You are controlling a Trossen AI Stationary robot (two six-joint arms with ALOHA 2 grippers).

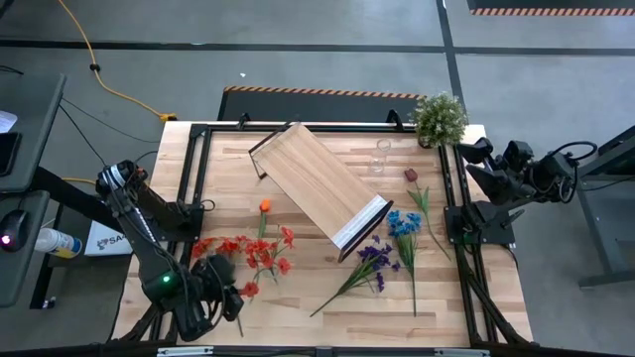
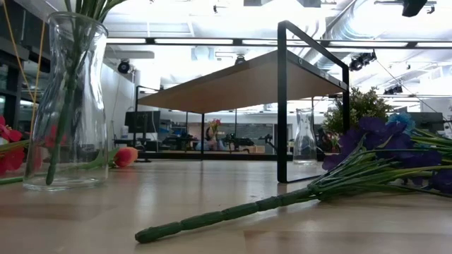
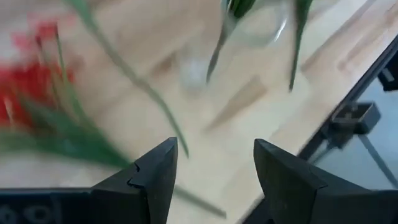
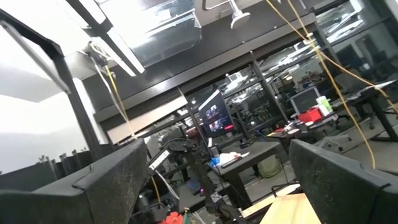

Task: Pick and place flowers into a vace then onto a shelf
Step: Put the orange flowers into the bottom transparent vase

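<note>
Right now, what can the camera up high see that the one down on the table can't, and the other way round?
Only the high camera shows both arms, the left pincer low by the red flowers, the right pincer off at the table's edge, and the little orange flower from above. Only the low camera shows stems standing in the near glass vase. Both show the shelf and the purple flowers.

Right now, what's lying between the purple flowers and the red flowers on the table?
In the high view, only bare tabletop planks separate the red flowers from the purple flowers; the shelf sits farther back.
</note>
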